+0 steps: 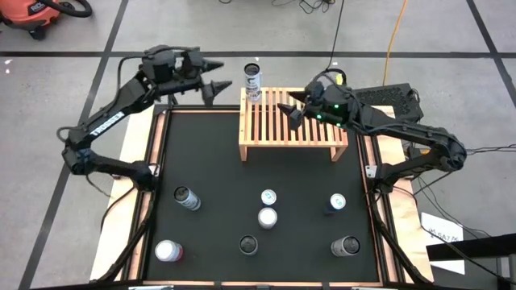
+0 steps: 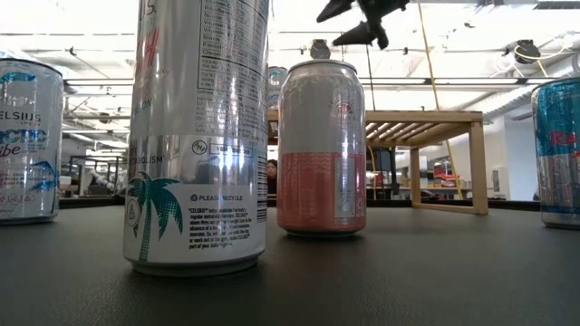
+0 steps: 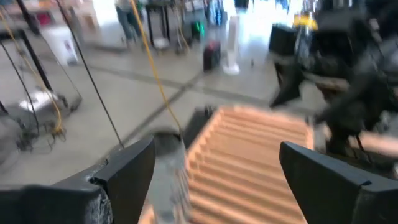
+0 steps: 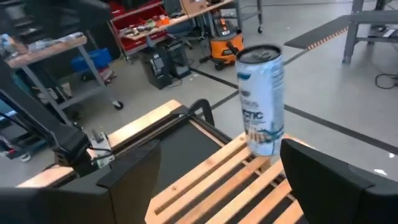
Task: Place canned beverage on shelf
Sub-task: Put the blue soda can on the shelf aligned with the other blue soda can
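High view, upper centre: tall silver-and-blue beverage can upright on the back-left corner of the light-wood slatted shelf, left gripper spread empty beside it, right gripper parted over the slats. Right wrist view, upper right: same can standing free; probably rigid, smooth, tippy, best held mid-body.

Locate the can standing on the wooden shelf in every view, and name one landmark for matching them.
High view: the can stands upright at the shelf's far-left corner.
Low view: cannot tell; nearer cans block that end.
Left wrist view: a blurred grey can at the slats' edge.
Right wrist view: upright on the slats.
Shared landmark: the shelf's slatted top.
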You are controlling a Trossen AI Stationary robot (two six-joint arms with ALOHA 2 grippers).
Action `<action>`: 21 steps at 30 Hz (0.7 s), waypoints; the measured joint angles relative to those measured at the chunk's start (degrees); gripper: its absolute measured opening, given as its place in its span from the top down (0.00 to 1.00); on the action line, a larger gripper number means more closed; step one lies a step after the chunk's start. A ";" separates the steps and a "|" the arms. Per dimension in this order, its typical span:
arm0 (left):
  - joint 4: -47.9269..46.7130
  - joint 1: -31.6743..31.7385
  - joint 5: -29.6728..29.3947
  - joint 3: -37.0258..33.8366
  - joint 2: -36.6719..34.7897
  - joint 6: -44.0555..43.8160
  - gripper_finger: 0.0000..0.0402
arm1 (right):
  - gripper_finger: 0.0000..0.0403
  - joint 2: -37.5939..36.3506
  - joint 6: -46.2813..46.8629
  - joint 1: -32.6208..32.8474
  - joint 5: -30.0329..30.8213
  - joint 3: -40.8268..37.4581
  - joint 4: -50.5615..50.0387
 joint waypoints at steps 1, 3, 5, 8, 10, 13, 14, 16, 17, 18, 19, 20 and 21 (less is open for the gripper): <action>-2.35 -0.41 -0.18 -0.02 -0.29 0.14 0.15 | 0.21 0.79 0.30 0.11 -0.04 0.00 0.98; -6.56 -1.38 -0.27 -0.08 -0.54 0.13 0.15 | 0.21 2.15 2.11 0.62 -0.42 0.00 2.60; -9.57 -2.54 -0.32 -0.09 -0.81 0.15 0.15 | 0.21 3.29 3.70 1.29 -1.22 0.00 4.21; -13.16 -4.19 -0.34 -0.09 -1.45 -0.03 0.15 | 0.21 4.64 5.32 3.13 -1.18 0.00 5.90; -15.26 -5.26 -0.35 -0.09 -1.73 -0.27 0.15 | 0.21 5.21 6.53 4.41 -0.66 0.00 6.45; -18.33 -6.69 -0.35 -0.11 -2.61 -0.31 0.15 | 0.21 5.60 8.96 6.65 2.88 0.00 6.28; -19.19 -7.21 -0.36 -0.11 -3.00 -0.32 0.15 | 0.21 5.60 9.66 7.48 4.20 0.00 6.21; -21.28 -8.17 -0.36 -0.11 -3.86 -0.35 0.15 | 0.21 5.58 10.80 9.44 6.63 0.00 6.26; -22.36 -8.61 -0.36 -0.11 -4.34 -0.35 0.15 | 0.21 5.58 11.30 10.48 8.13 0.00 6.30; -23.21 -9.20 -0.38 -0.13 -4.87 -0.37 0.15 | 0.21 5.58 11.62 11.65 9.63 0.00 6.30; -24.00 -9.86 -0.37 -0.13 -5.44 -0.44 0.15 | 0.21 5.60 11.91 12.81 11.06 0.00 6.28; -24.70 -10.53 -0.38 -0.13 -6.05 -0.60 0.15 | 0.21 5.60 12.32 13.88 12.68 0.00 6.26; -25.35 -11.22 -0.38 -0.13 -6.73 -1.51 0.15 | 0.21 5.60 12.85 14.83 13.99 0.00 6.28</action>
